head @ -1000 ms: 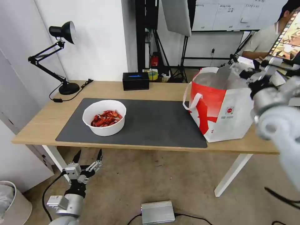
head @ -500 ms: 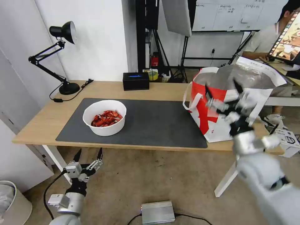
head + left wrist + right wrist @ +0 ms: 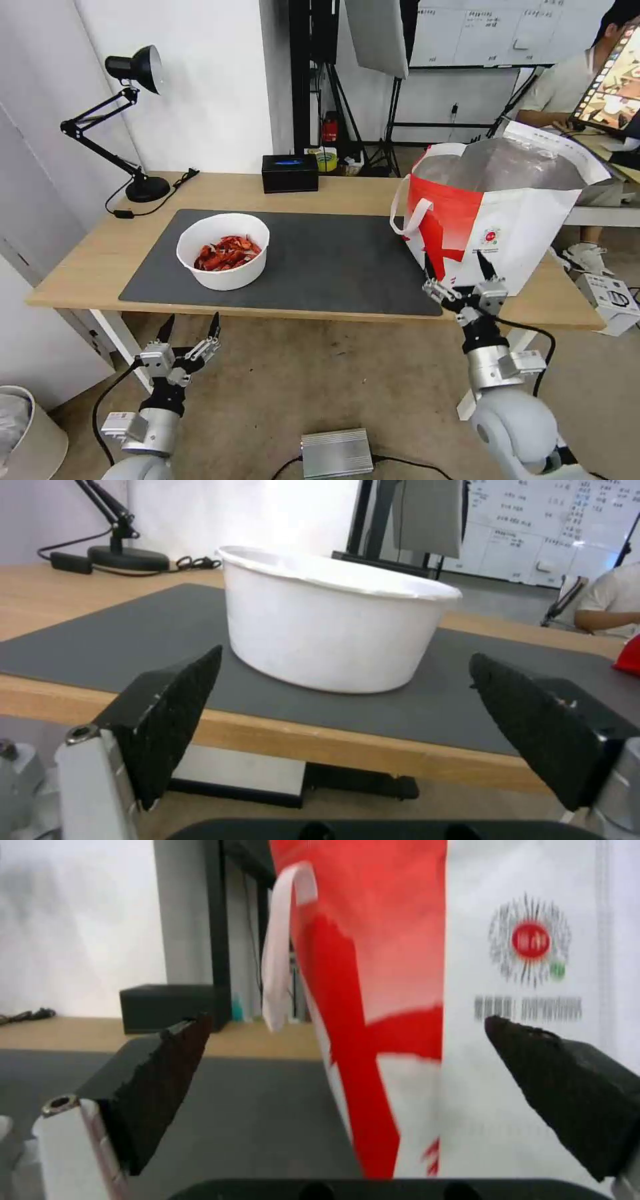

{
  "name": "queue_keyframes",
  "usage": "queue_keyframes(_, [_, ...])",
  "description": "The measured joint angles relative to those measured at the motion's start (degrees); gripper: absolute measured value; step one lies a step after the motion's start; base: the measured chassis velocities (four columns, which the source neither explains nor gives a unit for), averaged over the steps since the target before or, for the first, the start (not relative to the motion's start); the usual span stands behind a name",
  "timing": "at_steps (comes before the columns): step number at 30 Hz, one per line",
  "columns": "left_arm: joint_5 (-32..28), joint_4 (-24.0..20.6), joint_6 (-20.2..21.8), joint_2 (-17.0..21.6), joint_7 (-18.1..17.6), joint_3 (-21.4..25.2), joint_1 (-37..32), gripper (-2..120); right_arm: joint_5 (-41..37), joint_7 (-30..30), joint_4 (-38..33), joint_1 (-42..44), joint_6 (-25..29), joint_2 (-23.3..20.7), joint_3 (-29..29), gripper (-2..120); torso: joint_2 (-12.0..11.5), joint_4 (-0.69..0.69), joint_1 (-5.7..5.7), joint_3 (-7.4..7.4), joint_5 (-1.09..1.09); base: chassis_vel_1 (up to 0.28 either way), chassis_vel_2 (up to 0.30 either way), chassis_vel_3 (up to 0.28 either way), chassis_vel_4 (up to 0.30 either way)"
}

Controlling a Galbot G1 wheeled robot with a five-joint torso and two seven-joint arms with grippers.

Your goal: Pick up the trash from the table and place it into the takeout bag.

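Bowl of red crayfish shells [image 3: 223, 251] sits left on the dark mat [image 3: 320, 263] atop the tabletop [image 3: 93, 257]. Takeout bag [image 3: 497, 223] stands upright at the right end. Left hand [image 3: 189, 335] and right hand [image 3: 457, 271] hover off the near edge, both spread, empty.

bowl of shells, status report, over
Both claws open, empty, above table height: left claw, right claw. Bowl on mat, untouched. Takeout bag open. Nothing blocking.
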State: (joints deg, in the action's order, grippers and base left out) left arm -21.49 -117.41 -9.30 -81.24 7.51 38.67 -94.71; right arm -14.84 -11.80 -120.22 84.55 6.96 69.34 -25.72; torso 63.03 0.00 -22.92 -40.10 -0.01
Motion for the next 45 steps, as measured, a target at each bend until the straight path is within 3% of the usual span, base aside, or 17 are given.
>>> queue_keyframes(15, [-1.4,-0.3,0.2,0.4,0.0,0.8,0.9,100,4.7,1.1,-4.8,7.4,-3.6,3.2,2.0,100,0.0,0.00,0.00,0.00,0.00,0.000,0.000,0.000,0.000])
queue_keyframes(45, [-1.8,-0.9,1.8,0.7,-0.1,2.2,1.8,100,7.0,3.3,-3.0,9.8,0.3,4.6,2.2,100,0.0,0.00,0.00,0.00,0.01,0.000,0.000,0.000,0.000])
